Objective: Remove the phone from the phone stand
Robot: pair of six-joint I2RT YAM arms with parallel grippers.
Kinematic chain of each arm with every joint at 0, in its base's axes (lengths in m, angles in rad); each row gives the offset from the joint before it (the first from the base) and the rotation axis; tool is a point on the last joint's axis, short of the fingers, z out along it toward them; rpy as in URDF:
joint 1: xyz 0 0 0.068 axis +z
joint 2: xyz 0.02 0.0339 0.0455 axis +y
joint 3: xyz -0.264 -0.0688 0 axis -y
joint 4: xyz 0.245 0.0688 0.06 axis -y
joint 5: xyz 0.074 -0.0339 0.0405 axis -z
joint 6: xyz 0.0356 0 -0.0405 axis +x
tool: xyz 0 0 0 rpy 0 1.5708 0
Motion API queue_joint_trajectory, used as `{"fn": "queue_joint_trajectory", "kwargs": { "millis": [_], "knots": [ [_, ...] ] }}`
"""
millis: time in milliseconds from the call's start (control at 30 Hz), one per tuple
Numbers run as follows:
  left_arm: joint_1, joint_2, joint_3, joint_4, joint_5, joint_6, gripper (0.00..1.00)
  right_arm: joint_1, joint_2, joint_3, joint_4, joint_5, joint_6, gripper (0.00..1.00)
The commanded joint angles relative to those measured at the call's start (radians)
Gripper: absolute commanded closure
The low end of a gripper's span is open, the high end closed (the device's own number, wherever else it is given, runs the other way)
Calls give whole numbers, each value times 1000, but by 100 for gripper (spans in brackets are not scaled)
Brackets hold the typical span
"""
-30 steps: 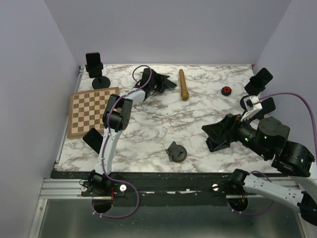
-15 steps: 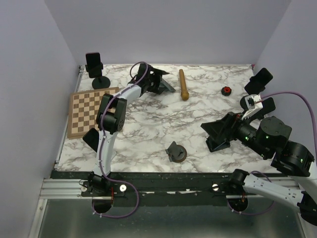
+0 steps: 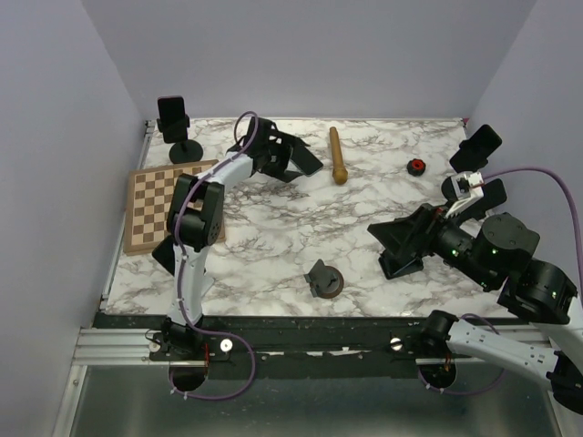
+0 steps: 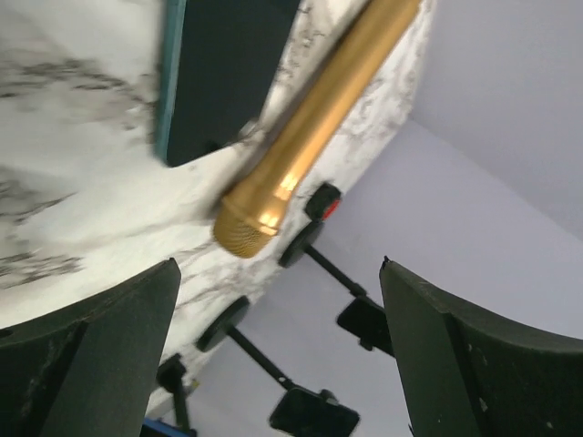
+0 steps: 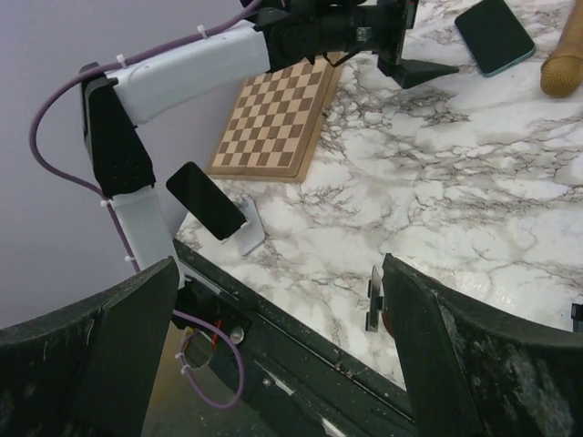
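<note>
A dark phone with a teal edge (image 3: 308, 161) lies flat on the marble table next to a gold microphone (image 3: 338, 155). It also shows in the left wrist view (image 4: 219, 73) and the right wrist view (image 5: 495, 35). My left gripper (image 3: 285, 162) is open and empty just left of the phone, apart from it; in its own view (image 4: 278, 269) the phone is ahead of the fingers. An empty brown-based stand (image 3: 323, 280) sits at the near middle. My right gripper (image 3: 393, 250) is open and empty above the table's right side.
A chessboard (image 3: 164, 205) lies at the left. Stands holding phones are at the back left (image 3: 173, 118), near left (image 3: 168, 255) and right edge (image 3: 475, 146). A small red object (image 3: 416, 166) sits at the back right.
My left arm's elbow has swung left and its gripper has turned and drawn slightly back from the phone. The phone was tilted and now lies flat on the table. The right arm has hardly moved.
</note>
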Motion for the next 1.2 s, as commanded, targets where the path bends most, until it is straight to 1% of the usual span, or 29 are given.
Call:
{"fn": "queue_joint_trajectory", "kwargs": {
  "millis": [0, 67, 100, 233, 333, 467, 533, 600, 667, 700, 733, 767, 833, 933, 1033, 1100, 1167],
  "knots": [
    [9, -209, -49, -137, -111, 270, 1, 4, -5, -8, 11, 7, 10, 0],
    [8, -291, -64, -218, -170, 401, 1, 3, 1, -15, 6, 28, 6, 0],
    [10, -346, -101, -235, -194, 447, 1, 4, 3, -22, 10, 34, 0, 0],
    [17, -586, -304, -199, -250, 637, 2, 4, 26, -56, 50, 34, -39, 0],
    [18, -770, -424, -234, -304, 809, 2, 3, 65, -75, 64, 36, -63, 0],
    [18, -990, -554, -356, -384, 984, 1, 3, 96, -108, 97, 27, -92, 0],
    [18, -1089, -599, -437, -453, 1029, 1, 3, 104, -127, 125, 17, -105, 0],
    [18, -1182, -634, -534, -545, 1029, 2, 3, 115, -141, 149, 8, -117, 0],
    [18, -1263, -664, -646, -674, 984, 1, 3, 129, -147, 169, -5, -126, 0],
    [18, -1301, -672, -736, -787, 916, 2, 3, 138, -150, 177, -15, -130, 0],
    [18, -1328, -675, -828, -913, 792, 1, 3, 148, -151, 184, -24, -134, 0],
    [22, -1357, -675, -932, -982, 704, 1, 4, 154, -151, 187, -31, -136, 0],
    [31, -1403, -676, -1048, -1058, 643, 1, 3, 171, -151, 195, -43, -140, 0],
    [36, -1474, -741, -1043, -1045, 640, 1, 3, 180, -155, 207, -57, -143, 0],
    [83, -1482, -802, -1028, -986, 634, 1, 3, 176, -160, 213, -63, -146, 0],
    [144, -1456, -814, -1089, -966, 553, 1, 3, 168, -163, 210, -58, -148, 0],
    [221, -1425, -822, -1125, -942, 518, 1, 3, 159, -162, 202, -53, -144, 0]
  ]
}}
